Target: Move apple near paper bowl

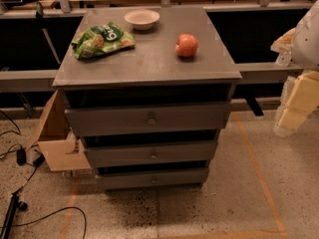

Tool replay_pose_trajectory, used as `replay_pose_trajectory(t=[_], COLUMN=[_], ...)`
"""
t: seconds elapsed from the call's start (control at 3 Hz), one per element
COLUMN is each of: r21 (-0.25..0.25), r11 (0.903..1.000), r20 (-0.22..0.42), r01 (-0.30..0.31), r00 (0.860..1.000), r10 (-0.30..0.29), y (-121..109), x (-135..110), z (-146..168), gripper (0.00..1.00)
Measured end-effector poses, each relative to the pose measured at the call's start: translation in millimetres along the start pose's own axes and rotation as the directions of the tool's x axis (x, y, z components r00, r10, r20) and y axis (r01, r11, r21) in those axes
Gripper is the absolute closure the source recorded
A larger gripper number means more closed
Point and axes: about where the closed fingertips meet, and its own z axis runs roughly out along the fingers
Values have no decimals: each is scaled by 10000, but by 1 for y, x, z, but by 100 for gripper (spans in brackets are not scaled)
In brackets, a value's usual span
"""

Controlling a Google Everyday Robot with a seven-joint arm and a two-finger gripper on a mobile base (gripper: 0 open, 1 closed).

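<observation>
The red apple (186,45) with orange-yellow patches sits on the right side of the grey cabinet top (149,59). The off-white paper bowl (142,19) stands at the back middle of the top, well apart from the apple to its back left. My gripper (293,114) hangs at the right edge of the view, off the cabinet's right side and above the level of its top, far from the apple. It holds nothing that I can see.
A green snack bag (102,40) lies on the left of the cabinet top. The cabinet has three drawers (149,118) in front. A cardboard box (55,138) and cables (20,158) lie on the floor at the left. Rails run behind the cabinet.
</observation>
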Motion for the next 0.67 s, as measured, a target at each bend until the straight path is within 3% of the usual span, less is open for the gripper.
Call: replay_pose_trajectory(t=[0.33, 0.67], r21=[2, 101], r11=[10000, 9996], r20=[1, 625], r01=[0, -274], r00=[10000, 9977], r10=[0, 267], y=[0, -9], x=[0, -4], z=[0, 3], gripper=[0, 0])
